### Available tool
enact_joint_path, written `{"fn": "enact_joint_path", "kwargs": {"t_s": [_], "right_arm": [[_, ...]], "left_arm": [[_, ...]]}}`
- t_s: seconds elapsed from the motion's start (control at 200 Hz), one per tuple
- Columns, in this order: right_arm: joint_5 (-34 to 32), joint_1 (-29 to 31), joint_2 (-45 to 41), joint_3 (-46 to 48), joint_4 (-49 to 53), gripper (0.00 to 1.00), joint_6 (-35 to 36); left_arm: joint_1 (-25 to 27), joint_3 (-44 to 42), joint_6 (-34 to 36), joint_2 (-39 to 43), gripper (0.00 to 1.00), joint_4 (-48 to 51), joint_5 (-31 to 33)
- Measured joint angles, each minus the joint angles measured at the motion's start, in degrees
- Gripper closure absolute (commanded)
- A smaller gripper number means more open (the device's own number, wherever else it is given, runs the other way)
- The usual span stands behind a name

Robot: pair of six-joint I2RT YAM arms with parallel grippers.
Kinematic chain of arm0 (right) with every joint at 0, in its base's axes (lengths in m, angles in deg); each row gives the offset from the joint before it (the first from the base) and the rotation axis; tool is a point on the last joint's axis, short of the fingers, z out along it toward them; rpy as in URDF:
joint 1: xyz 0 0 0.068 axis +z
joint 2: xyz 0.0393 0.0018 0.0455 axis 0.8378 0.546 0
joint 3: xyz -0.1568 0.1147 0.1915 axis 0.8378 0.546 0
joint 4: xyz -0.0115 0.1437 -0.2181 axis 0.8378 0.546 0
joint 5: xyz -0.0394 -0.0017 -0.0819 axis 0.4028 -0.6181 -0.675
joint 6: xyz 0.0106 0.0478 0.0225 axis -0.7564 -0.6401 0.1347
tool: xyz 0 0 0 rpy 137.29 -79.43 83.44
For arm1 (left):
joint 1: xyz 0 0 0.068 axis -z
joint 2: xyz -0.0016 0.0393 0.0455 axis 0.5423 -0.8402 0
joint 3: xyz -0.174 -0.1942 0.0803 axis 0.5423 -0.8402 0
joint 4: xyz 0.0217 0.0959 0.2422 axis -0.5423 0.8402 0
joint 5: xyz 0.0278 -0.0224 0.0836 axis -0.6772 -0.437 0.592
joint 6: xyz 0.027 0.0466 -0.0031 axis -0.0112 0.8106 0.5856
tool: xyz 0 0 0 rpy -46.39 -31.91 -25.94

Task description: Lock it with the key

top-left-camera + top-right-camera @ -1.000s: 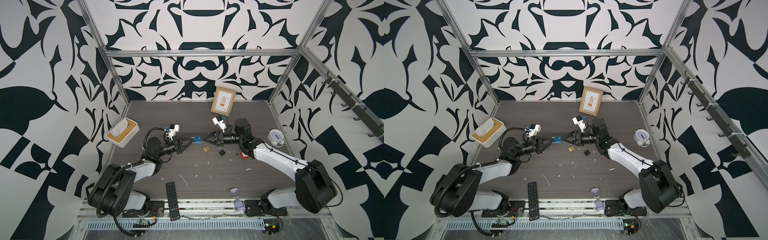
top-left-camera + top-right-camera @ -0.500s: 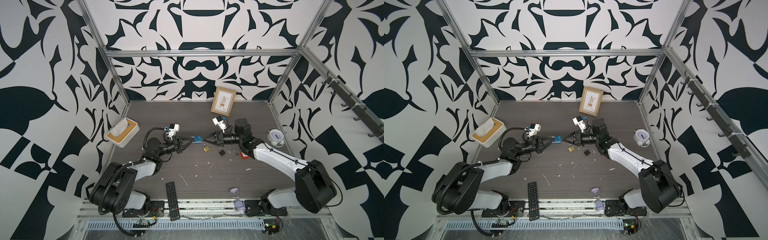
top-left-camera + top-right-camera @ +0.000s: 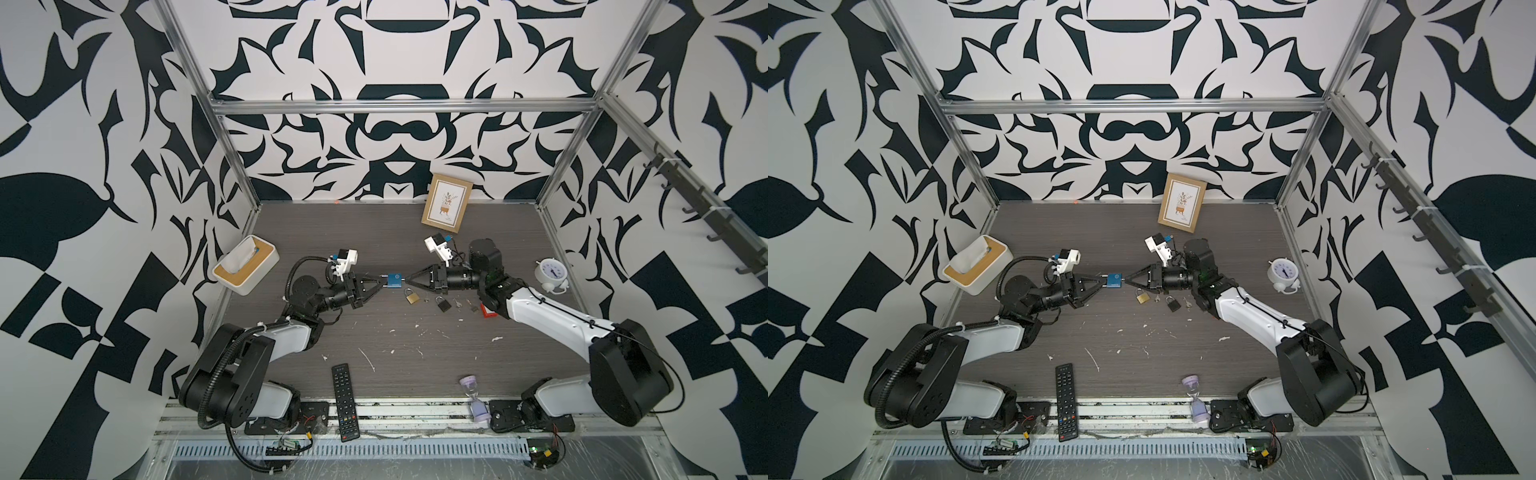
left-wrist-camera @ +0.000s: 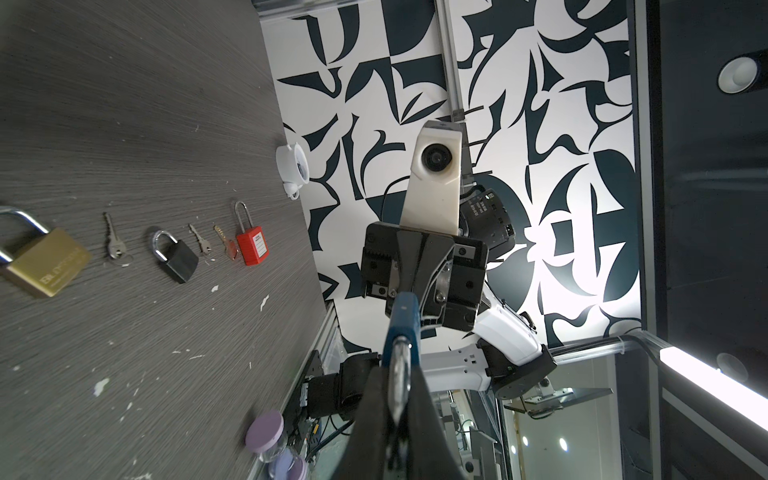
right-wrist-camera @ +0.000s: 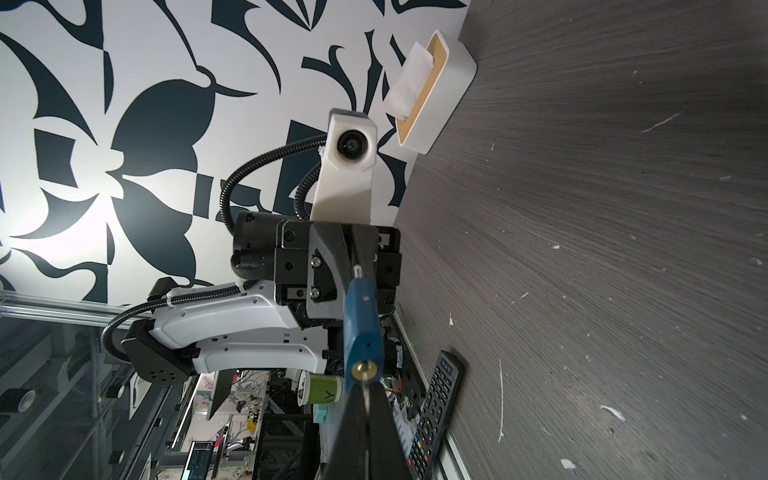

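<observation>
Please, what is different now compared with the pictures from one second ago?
The right tool closed on the key in the keyhole of the blue padlock; a second ago its jaws stood slightly apart. Unchanged: the left tool still grips that padlock by its shackle, and the brass padlock and black padlock lie where they were.

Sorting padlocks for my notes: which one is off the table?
The blue padlock, held aloft by the left gripper, right gripper pinching its key; brass padlock, black padlock and red padlock lie on the table.
</observation>
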Motion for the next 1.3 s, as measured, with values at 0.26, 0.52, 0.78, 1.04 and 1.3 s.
{"fn": "enact_joint_path", "kwargs": {"t_s": [0.26, 0.52, 0.78, 1.04, 1.3], "right_arm": [[-0.5, -2.2, 0.0, 1.2, -1.1, 1.00, -0.2], [-25.9, 4.5, 0.7, 5.0, -1.1, 1.00, -1.9], [-53.4, 18.4, 12.2, 4.0, -4.2, 1.00, -5.6], [-66.8, 20.7, 22.4, 0.1, -5.8, 1.00, -11.0], [-69.1, 20.7, 28.4, -2.2, -8.1, 1.00, -14.7]], "left_arm": [[-3.3, -0.2, 0.1, 0.3, 1.00, 0.8, -0.3], [-4.7, -0.2, 7.0, 5.3, 1.00, 11.9, -0.4], [-4.8, 0.7, 16.6, 14.3, 1.00, 27.5, -0.3], [-5.3, 0.8, 21.8, 17.2, 1.00, 35.8, -0.3], [-5.6, 0.8, 23.4, 17.0, 1.00, 37.0, -0.9]]}}
